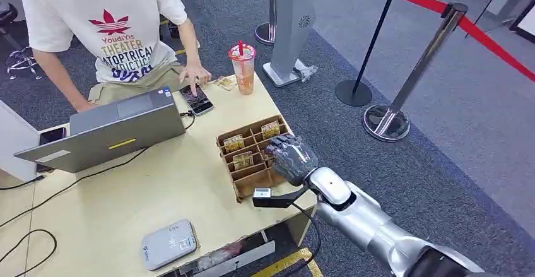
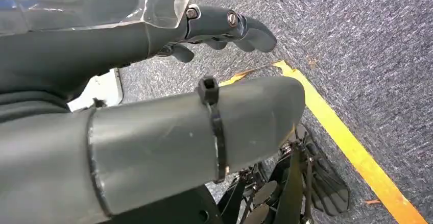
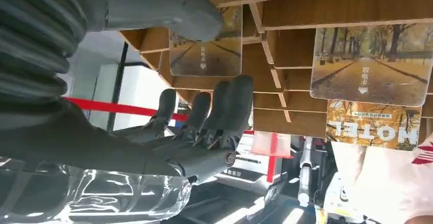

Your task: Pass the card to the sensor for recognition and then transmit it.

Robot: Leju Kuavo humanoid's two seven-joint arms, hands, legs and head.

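The right hand (image 1: 292, 157), fingers apart and empty, hovers over the brown slotted cardboard card rack (image 1: 252, 156) to reach a photo-printed card (image 1: 243, 160).

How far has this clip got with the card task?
Early. Nothing looks done: the cards sit in the wooden slotted rack. In hand: the right hand hovers at the rack, fingers apart, holding nothing. Left: grasp a card, present it to the grey reader, then hand it over.

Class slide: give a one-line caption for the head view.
Robot's grey right hand reaches over brown cardboard card organiser on pale wooden table.
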